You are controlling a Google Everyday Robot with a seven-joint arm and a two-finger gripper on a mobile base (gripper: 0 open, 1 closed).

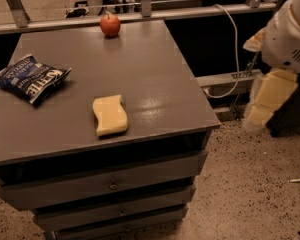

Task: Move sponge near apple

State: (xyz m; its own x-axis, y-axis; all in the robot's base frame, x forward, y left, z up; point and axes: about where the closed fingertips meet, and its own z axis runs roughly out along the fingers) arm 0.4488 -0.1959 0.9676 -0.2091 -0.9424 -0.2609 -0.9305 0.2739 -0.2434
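Observation:
The sponge, a flat pale-yellow pad with wavy ends, lies on the grey cabinet top near its front edge. The apple, small, round and red, stands at the far edge of the top, well behind the sponge. My gripper hangs off to the right of the cabinet, over the floor, with pale-yellow blocky fingers pointing down. It holds nothing and is far from the sponge.
A dark blue chip bag lies on the left side of the top. The cabinet has drawers below. A metal rail runs behind it. A white cable hangs at the right over speckled floor.

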